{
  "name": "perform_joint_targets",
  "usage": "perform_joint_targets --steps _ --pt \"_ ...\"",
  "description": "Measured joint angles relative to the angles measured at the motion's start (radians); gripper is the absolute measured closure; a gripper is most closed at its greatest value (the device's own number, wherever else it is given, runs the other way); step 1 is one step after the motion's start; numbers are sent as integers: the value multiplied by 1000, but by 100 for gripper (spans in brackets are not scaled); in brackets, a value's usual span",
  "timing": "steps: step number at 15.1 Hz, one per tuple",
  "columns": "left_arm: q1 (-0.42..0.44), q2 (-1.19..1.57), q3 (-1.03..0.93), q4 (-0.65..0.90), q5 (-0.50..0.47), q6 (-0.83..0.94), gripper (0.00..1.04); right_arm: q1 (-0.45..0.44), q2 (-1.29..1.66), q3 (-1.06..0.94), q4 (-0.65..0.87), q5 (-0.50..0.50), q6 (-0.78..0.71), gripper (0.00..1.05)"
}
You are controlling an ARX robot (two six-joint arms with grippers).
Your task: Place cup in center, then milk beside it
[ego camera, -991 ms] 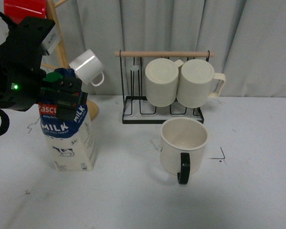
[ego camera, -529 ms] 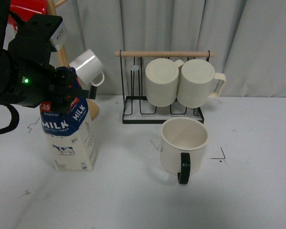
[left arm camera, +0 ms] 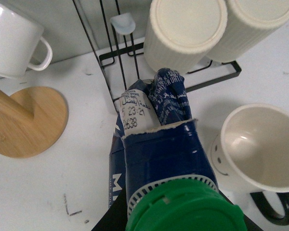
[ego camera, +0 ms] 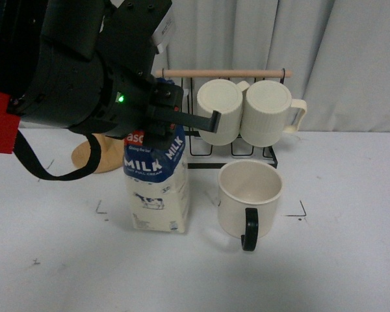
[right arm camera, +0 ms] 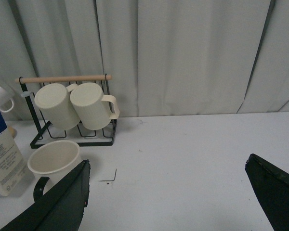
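The milk (ego camera: 157, 188), a blue and cream carton with a green cap (left arm camera: 185, 208), stands upright just left of the cup, with a small gap between them. My left gripper (ego camera: 161, 125) is shut on the carton's top. The cup (ego camera: 250, 195) is a wide cream mug with a dark handle facing front; its smiley shows in the left wrist view (left arm camera: 257, 139). My right gripper (right arm camera: 166, 202) is open and empty above the bare table, well right of the cup (right arm camera: 53, 158) and the milk (right arm camera: 2, 154).
A black wire rack (ego camera: 182, 140) with a wooden bar holds two ribbed cream mugs (ego camera: 244, 112) behind the cup. A wooden stand base (ego camera: 101, 155) and a small white mug (left arm camera: 12, 41) lie left of the rack. Grey curtains hang behind.
My left gripper has carried the milk to the right, from the table's left side to beside the cup. The cup has not moved.
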Motion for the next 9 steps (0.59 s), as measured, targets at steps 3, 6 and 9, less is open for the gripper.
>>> perform_joint_targets --steps 3,6,9 --pt "-38 32 13 40 -59 -15 83 0 0 0 0 0 0 6" --pt "-73 71 13 55 -60 -40 83 0 0 0 0 0 0 6" --pt "-90 75 13 87 -63 -47 83 0 0 0 0 0 0 6"
